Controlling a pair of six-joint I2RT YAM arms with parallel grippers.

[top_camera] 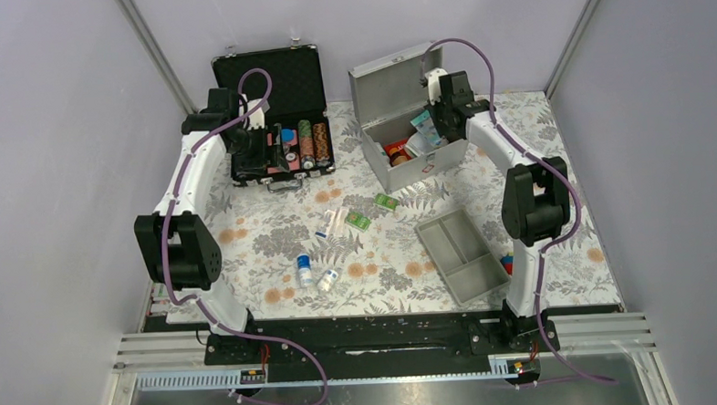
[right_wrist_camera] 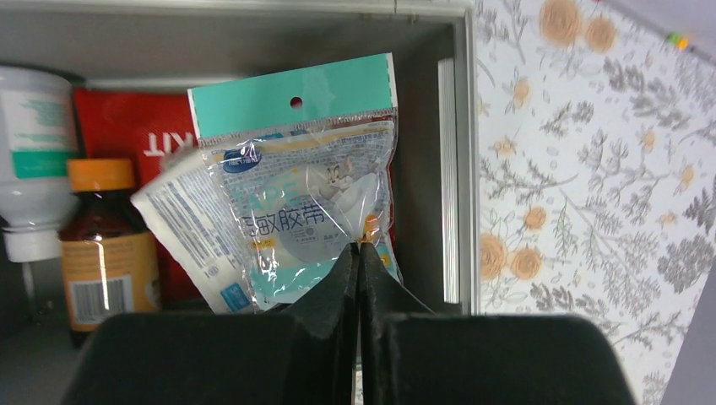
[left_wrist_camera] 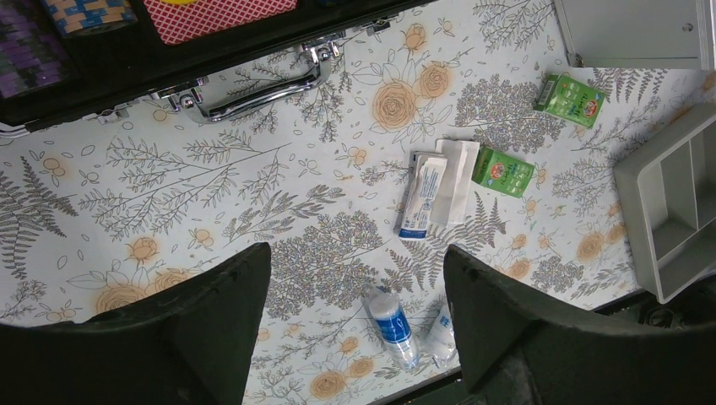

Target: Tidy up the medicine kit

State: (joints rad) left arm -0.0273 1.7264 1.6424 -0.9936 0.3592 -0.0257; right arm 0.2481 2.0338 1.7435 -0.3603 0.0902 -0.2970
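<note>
The medicine kit box (top_camera: 426, 168), grey metal with its lid up, stands at the back right. Its grey divided tray (top_camera: 462, 253) lies apart on the cloth near the right arm. My right gripper (right_wrist_camera: 358, 246) is shut on a clear plastic packet with a teal header (right_wrist_camera: 304, 186) and holds it inside the box, by its right wall (right_wrist_camera: 460, 169). A brown bottle (right_wrist_camera: 105, 245), a white bottle (right_wrist_camera: 34, 143) and a red pouch (right_wrist_camera: 127, 135) are in the box. My left gripper (left_wrist_camera: 356, 253) is open and empty, above the cloth in front of the black case.
A black case of poker chips (top_camera: 283, 124) stands open at the back left. Two green packets (left_wrist_camera: 502, 173), white-blue sachets (left_wrist_camera: 426, 194) and two small vials (left_wrist_camera: 393, 325) lie loose mid-table. The tray also shows at the right of the left wrist view (left_wrist_camera: 667, 202).
</note>
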